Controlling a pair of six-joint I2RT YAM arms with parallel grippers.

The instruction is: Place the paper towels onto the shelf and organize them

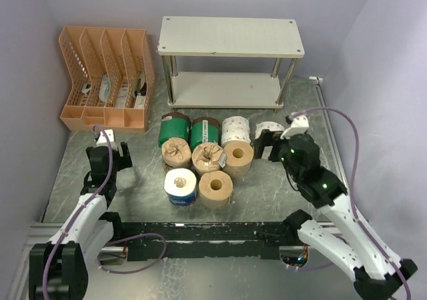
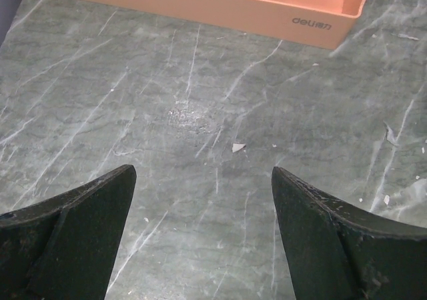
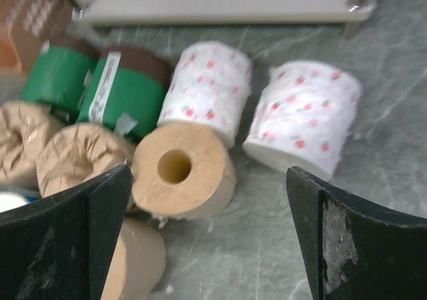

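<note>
Here the right gripper (image 3: 208,173) is hovering with jaws wide apart, facing the lone white patterned roll (image 3: 303,117) just ahead, rightward (worth centring before closing)

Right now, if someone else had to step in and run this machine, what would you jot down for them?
Left gripper: open, empty, above the table near the orange organizer.
Right gripper: open, empty, facing the rolls, with the rightmost white patterned roll just ahead.
Paper towels: nine visible, all clustered on the table in front of the shelf.
Done: nothing; both shelf boards are bare.
Left: move every roll onto the shelf and line them up.
</note>
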